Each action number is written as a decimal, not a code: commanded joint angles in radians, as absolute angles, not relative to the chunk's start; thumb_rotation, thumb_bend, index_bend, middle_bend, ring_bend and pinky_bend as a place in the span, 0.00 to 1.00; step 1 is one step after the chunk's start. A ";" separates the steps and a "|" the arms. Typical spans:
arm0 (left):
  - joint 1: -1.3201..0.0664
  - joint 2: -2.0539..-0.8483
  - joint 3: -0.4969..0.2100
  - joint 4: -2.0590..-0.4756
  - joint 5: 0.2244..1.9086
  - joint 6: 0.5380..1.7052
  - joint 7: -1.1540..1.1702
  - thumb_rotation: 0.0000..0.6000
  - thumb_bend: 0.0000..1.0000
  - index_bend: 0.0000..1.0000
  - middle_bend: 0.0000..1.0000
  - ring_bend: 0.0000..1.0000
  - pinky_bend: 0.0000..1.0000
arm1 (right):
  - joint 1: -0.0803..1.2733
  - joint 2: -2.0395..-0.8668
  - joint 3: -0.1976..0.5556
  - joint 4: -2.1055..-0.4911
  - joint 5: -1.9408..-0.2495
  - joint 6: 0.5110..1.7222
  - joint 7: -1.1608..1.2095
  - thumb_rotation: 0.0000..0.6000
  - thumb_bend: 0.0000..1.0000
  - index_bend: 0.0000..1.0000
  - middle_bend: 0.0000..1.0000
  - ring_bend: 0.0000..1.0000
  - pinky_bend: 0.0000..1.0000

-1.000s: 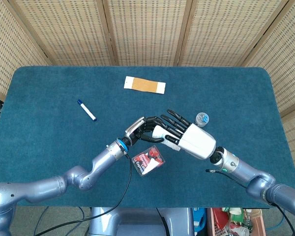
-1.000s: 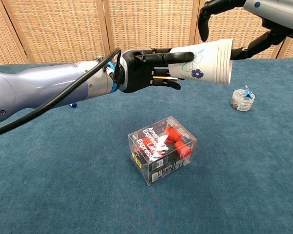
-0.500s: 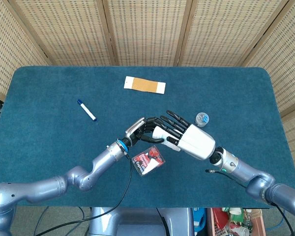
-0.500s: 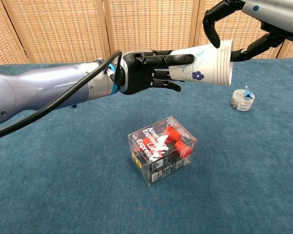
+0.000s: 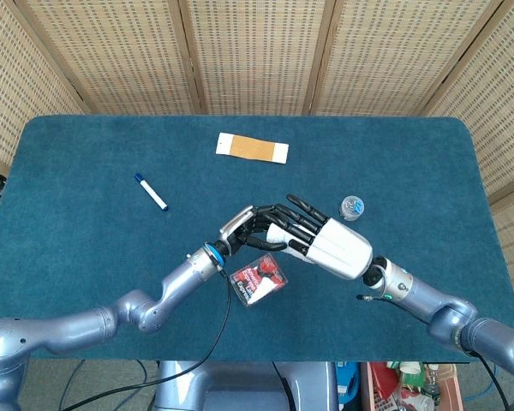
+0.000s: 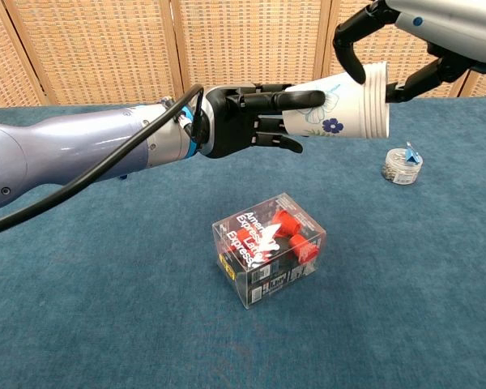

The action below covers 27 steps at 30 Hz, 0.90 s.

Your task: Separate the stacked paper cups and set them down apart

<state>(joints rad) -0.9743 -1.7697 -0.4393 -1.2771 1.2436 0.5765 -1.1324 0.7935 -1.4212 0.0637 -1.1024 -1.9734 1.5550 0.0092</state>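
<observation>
Paper cups, one stack, between two hands.

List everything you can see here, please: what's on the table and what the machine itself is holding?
paper cups: one nested stack, white with a blue flower, held sideways in the air between both hands
clear box: one, see-through with red items inside, on the table below the cups
marker: one, white with blue cap, left part of the table
flat strip: one, white and tan, far middle of the table
small jar: one, clear, blue on top, right of the box
table: one, teal cloth
left hand: one, black, holds the stack's base
right hand: one, white with black fingers, at the stack's rim
</observation>
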 commanded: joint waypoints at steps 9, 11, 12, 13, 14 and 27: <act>-0.956 -1.745 -0.446 -1.268 1.235 0.585 -1.139 1.00 0.12 0.50 0.50 0.49 0.49 | 0.776 -1.406 0.055 -1.081 -1.982 1.605 -0.007 1.00 0.67 0.69 0.11 0.00 0.06; -0.943 -1.726 -0.449 -1.262 1.232 0.586 -1.147 1.00 0.13 0.50 0.50 0.49 0.49 | 0.764 -1.395 0.051 -1.073 -1.983 1.627 -0.004 1.00 0.67 0.69 0.11 0.00 0.06; -0.935 -1.713 -0.448 -1.261 1.234 0.588 -1.152 1.00 0.13 0.50 0.50 0.49 0.49 | 0.756 -1.387 0.048 -1.066 -1.984 1.639 -0.002 1.00 0.67 0.69 0.12 0.00 0.06; -0.927 -1.700 -0.446 -1.258 1.237 0.589 -1.155 1.00 0.13 0.50 0.50 0.49 0.49 | 0.750 -1.380 0.045 -1.061 -1.984 1.647 -0.001 1.00 0.67 0.69 0.12 0.00 0.06; -0.919 -1.688 -0.444 -1.258 1.241 0.589 -1.161 1.00 0.13 0.50 0.50 0.49 0.49 | 0.744 -1.374 0.043 -1.056 -1.985 1.655 0.001 1.00 0.67 0.69 0.12 0.00 0.06; -0.799 -1.442 -0.319 -1.200 1.420 0.721 -0.974 1.00 0.13 0.50 0.50 0.49 0.49 | 0.695 -1.283 -0.011 -0.969 -1.983 1.620 -0.035 1.00 0.67 0.69 0.12 0.00 0.08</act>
<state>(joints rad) -0.8335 -1.5127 -0.3711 -1.2240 1.3583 0.6661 -1.0787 0.6960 -1.2963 -0.0006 -0.9823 -1.9807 1.6390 -0.0219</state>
